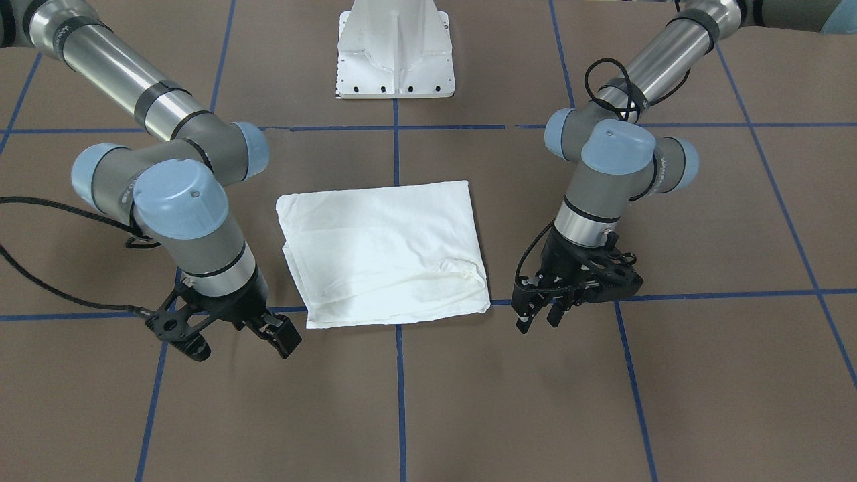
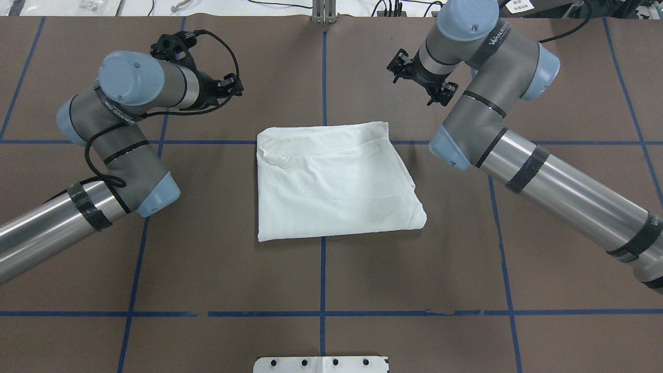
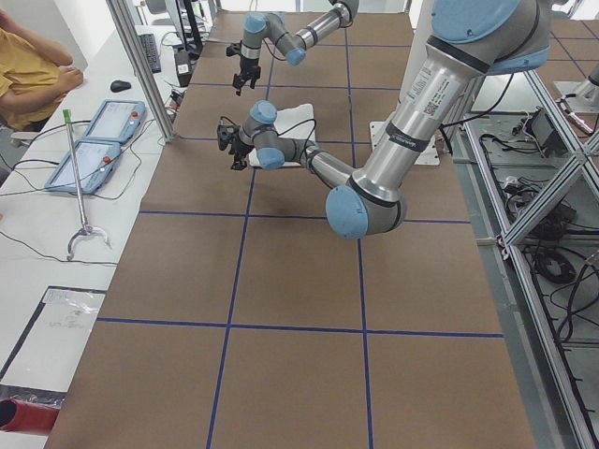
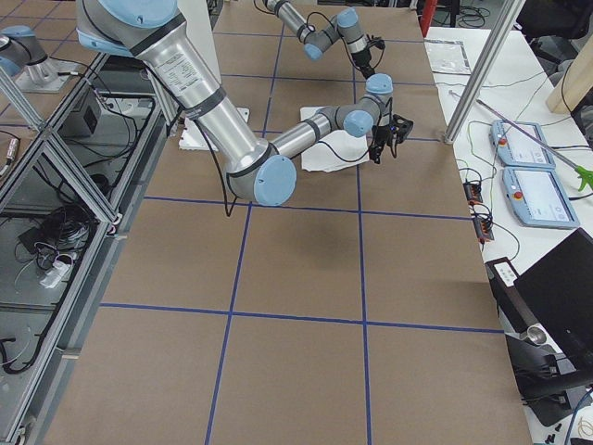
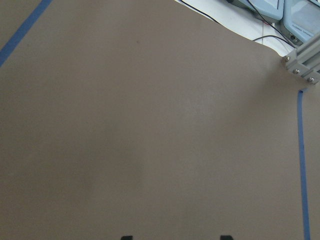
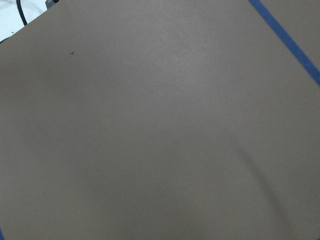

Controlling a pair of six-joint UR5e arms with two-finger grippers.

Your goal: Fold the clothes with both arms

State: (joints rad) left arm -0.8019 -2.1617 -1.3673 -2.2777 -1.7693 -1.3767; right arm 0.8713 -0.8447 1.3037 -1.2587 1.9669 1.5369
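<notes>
The white shirt [image 1: 381, 248] lies folded into a rough rectangle at the middle of the brown table, plain side up, with no printed text showing. It also shows in the overhead view [image 2: 331, 181]. My left gripper [image 1: 539, 320] hangs just above the table beside the shirt's far corner, clear of it; its fingers are apart and empty. In the left wrist view only two black fingertips [image 5: 226, 237] show, over bare table. My right gripper [image 1: 280, 335] hangs beside the shirt's other far corner, apart from the cloth and empty. It looks open. The right wrist view shows only bare table.
The white metal pedestal base [image 1: 396, 53] stands on the robot's side of the shirt. Blue tape lines [image 2: 323, 248] grid the brown table. Two teach pendants [image 3: 94, 140] and an aluminium post [image 3: 140, 70] are beyond the table's far edge, where a person in yellow [image 3: 28, 70] sits.
</notes>
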